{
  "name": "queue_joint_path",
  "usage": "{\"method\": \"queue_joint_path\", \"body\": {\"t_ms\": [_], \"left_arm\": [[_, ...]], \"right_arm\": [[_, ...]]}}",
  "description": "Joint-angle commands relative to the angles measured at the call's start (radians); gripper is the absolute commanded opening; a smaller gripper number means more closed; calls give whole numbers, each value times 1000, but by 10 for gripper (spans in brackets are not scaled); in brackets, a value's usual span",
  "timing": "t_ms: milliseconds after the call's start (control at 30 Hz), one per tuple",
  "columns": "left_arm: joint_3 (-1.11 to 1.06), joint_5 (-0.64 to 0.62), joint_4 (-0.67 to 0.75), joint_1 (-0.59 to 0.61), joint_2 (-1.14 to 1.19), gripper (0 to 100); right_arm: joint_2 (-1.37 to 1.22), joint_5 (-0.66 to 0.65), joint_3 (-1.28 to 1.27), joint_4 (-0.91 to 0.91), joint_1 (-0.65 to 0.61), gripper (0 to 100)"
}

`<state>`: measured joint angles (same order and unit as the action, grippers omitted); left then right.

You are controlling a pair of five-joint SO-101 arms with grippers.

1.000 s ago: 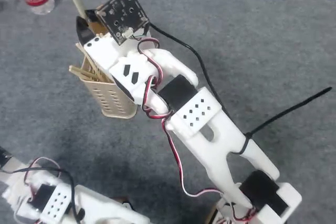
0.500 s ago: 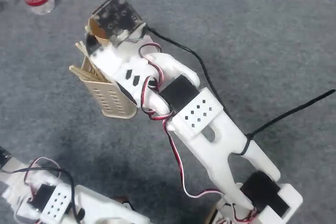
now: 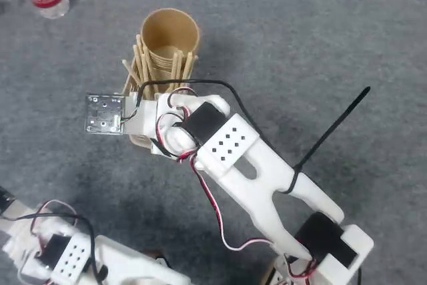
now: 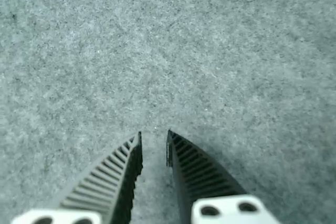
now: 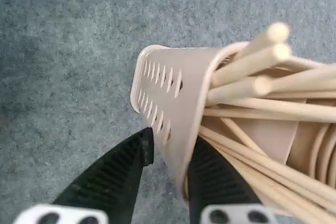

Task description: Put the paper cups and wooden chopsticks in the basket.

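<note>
Right hand (image 5: 170,142): jaws astride the slotted wall of the basket (image 5: 168,85), one inside and one outside, still closing on it.
Basket: upper centre-left of the high view, directly at this hand. It holds nested paper cups (image 3: 172,31) ringed by wooden chopsticks (image 3: 143,65), whose long axes run away from the hand.
Left hand (image 4: 154,135): narrowly parted, empty, over grey desk (image 4: 210,51). The right arm is the nearer.

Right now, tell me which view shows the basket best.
The right wrist view: the basket shows its slotted wall close up, chopsticks jutting out, the right gripper at the wall. In the high view the right arm covers most of it, with the paper cup and chopsticks rising above. The left wrist view faces grey table covering.
</note>
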<state>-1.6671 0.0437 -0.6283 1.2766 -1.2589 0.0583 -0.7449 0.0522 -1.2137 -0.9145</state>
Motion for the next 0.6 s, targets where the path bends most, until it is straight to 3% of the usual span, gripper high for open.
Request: {"method": "queue_joint_path", "body": {"t_ms": [0, 167, 267, 567], "left_arm": [[5, 9, 20, -2, -9, 70], [5, 9, 20, -2, -9, 71], [5, 9, 20, -2, -9, 71], [5, 9, 20, -2, -9, 71]], "right_arm": [[-1, -20, 38, -8, -10, 69], [-93, -69, 40, -2, 10, 61], [-122, -115, 64, 45, 53, 7], [-127, 121, 489, -36, 306, 6]]}}
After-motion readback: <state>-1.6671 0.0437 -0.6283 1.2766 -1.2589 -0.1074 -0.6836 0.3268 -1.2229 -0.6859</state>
